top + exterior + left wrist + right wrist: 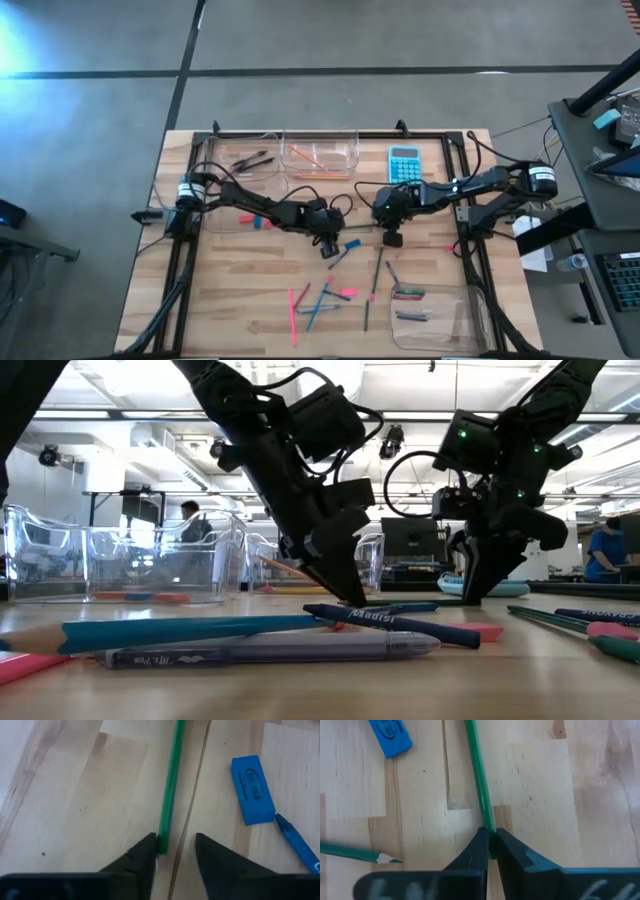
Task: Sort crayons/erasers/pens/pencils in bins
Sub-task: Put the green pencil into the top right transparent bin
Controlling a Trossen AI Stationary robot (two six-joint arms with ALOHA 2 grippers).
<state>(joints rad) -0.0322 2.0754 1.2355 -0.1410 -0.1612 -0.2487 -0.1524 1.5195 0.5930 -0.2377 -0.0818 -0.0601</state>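
Note:
A thin green stick [362,229] lies on the wooden table between my two grippers. My right gripper [491,845] is shut on one end of it. My left gripper [175,852] is open around the other end [163,845], which lies close against one finger; I cannot tell whether they touch. A blue eraser [252,789] lies flat on the table beside the stick and also shows in the right wrist view [390,735]. Clear bins stand at the far left [240,160], the far middle [320,155] and the near right [432,315]. My right gripper pinches the green stick's end [487,827] between its two fingers. The fingers come from above, pointing down. The rest of the stick runs away from the fingers along the table.
A turquoise calculator [404,165] lies at the far right. Several loose coloured sticks [320,300] and a pink eraser [347,292] lie toward the near edge. A green pencil tip [380,857] lies near my right gripper. A dark frame [330,133] borders the table.

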